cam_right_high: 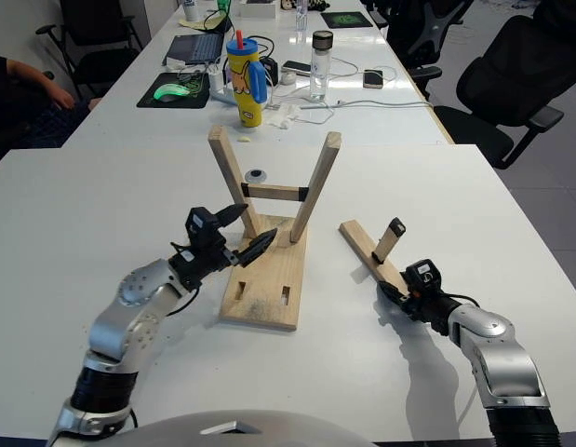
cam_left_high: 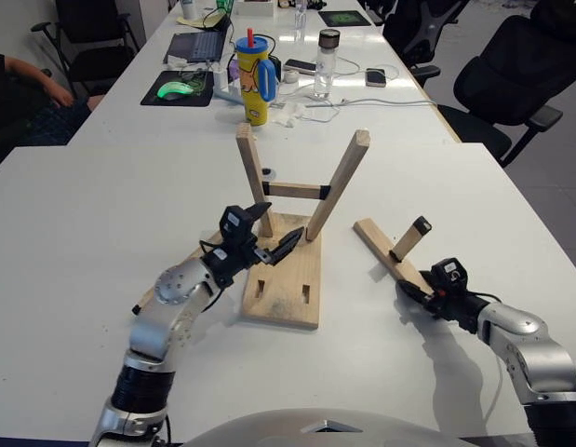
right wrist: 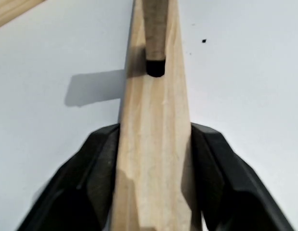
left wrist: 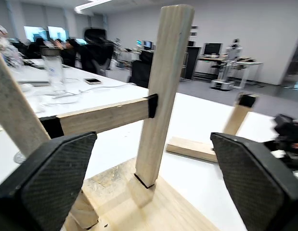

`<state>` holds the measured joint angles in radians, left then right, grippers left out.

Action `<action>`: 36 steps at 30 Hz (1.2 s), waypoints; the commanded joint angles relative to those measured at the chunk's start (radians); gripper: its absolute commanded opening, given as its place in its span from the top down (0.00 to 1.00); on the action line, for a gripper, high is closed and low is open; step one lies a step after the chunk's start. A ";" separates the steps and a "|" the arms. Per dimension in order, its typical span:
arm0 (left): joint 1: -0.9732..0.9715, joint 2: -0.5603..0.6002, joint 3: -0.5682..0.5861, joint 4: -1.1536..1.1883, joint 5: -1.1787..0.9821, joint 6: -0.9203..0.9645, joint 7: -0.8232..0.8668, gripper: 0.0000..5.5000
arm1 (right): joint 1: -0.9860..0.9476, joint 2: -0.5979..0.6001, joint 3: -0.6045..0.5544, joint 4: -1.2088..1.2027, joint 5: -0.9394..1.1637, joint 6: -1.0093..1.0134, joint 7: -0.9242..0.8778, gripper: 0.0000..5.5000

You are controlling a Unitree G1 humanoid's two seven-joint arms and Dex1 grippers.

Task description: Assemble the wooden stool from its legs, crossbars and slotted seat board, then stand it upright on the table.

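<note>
My right gripper (cam_left_high: 408,291) pinched the loose leg (cam_left_high: 381,244), likely light and stiff, by its near end; my left gripper (cam_left_high: 276,226) gaped wide

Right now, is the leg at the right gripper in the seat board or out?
Out. The leg lies flat on the table, apart from the seat board, its near end clamped in the right gripper.
</note>
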<state>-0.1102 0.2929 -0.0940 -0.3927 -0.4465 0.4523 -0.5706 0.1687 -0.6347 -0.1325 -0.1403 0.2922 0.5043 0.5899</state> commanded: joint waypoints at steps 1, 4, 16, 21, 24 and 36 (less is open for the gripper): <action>-0.096 0.052 0.082 -0.064 -0.158 0.128 -0.039 0.20 | -0.052 0.116 -0.098 0.032 0.077 -0.018 -0.077 0.63; -0.146 0.059 0.133 -0.057 -0.257 0.184 -0.042 0.20 | -0.145 0.203 -0.203 -0.008 0.220 -0.022 -0.117 0.63; -0.268 0.072 0.297 0.008 -0.601 0.335 -0.011 0.15 | -0.507 0.079 -0.293 -0.241 0.953 0.305 -0.014 0.63; -0.318 0.078 0.318 0.026 -0.778 0.405 0.021 0.02 | -0.465 0.057 -0.224 -0.259 1.095 0.409 0.028 0.63; -0.332 0.100 0.312 0.030 -0.843 0.443 0.021 0.02 | -0.451 0.062 -0.169 -0.259 1.109 0.438 0.059 0.63; -0.377 0.160 0.271 0.063 -0.898 0.511 -0.008 0.02 | -0.396 -0.034 -0.118 -0.269 1.139 0.523 0.198 0.63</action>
<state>-0.4691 0.4341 0.1915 -0.3299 -1.3360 0.9438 -0.5679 -0.2286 -0.6455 -0.2635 -0.3929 1.4411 1.0203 0.7571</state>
